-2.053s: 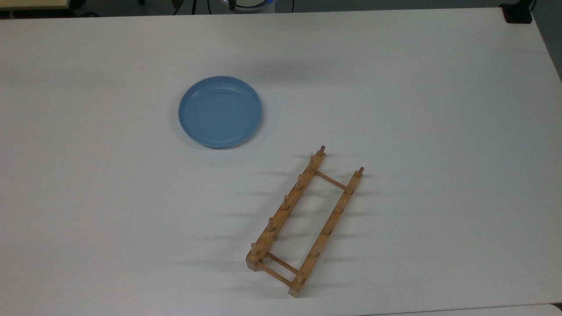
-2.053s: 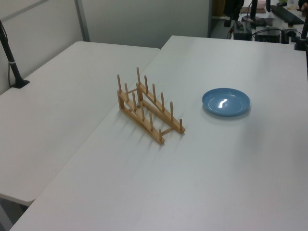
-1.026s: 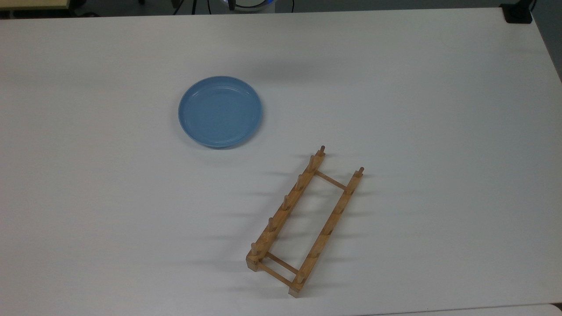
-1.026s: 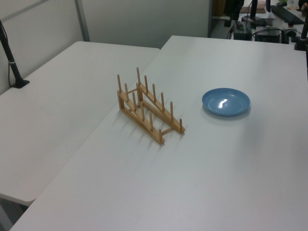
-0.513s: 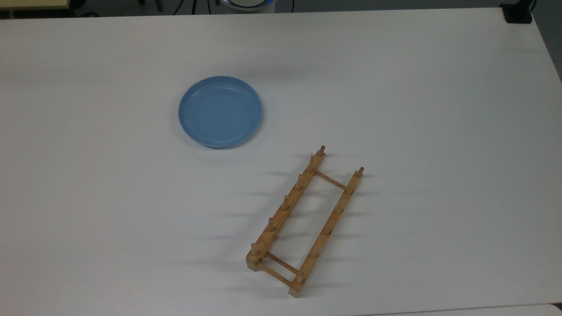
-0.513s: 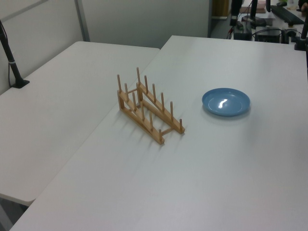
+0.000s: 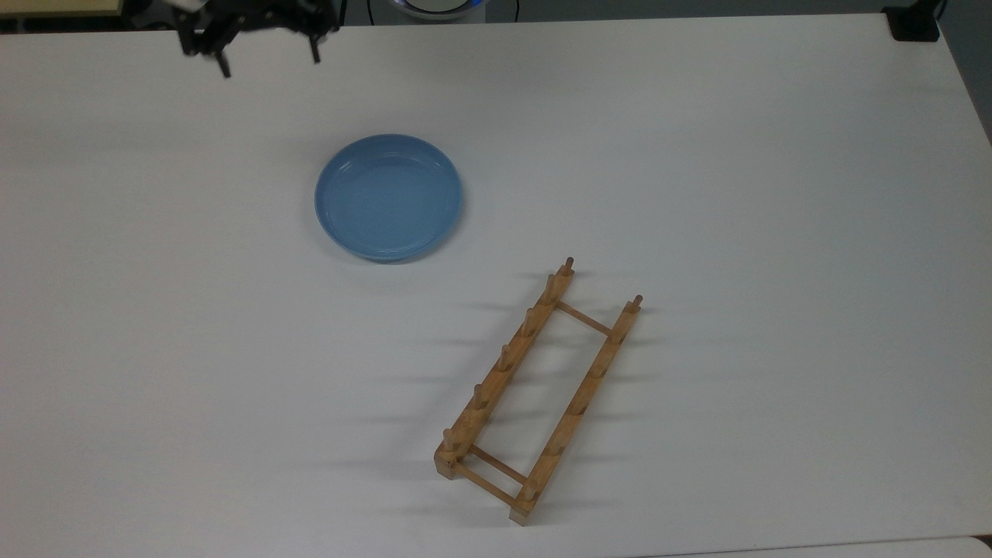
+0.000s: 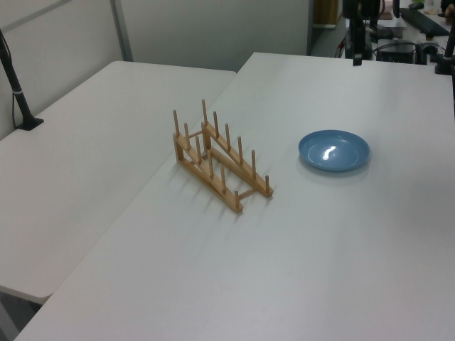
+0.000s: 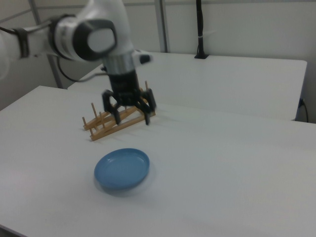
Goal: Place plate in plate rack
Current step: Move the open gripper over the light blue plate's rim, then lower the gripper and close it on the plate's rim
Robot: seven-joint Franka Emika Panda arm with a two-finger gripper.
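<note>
White and bare apart from two things, the surface [image 7: 736, 194] carried the plate [image 7: 388, 197] flat on its foot and the plate rack [image 7: 538, 391], the two well apart. Our tool [image 9: 128, 115] hung above the surface with its fingers [image 9: 146, 117] spread wide and nothing between them, off toward the top view's upper left of the plate and not yet over it.

We judged the grasp the weak step. A glossy plate lying flat offers only its raised rim, so if we came down off-centre, one finger would likely land on the rim and push the plate away or tip it. A shallow pinch on that slick rim could let the plate swing or slide out once lifted. Later, the rack sat at a slant in the top view, and a plate not turned to match its pegs could strike them and shove the light frame aside.
</note>
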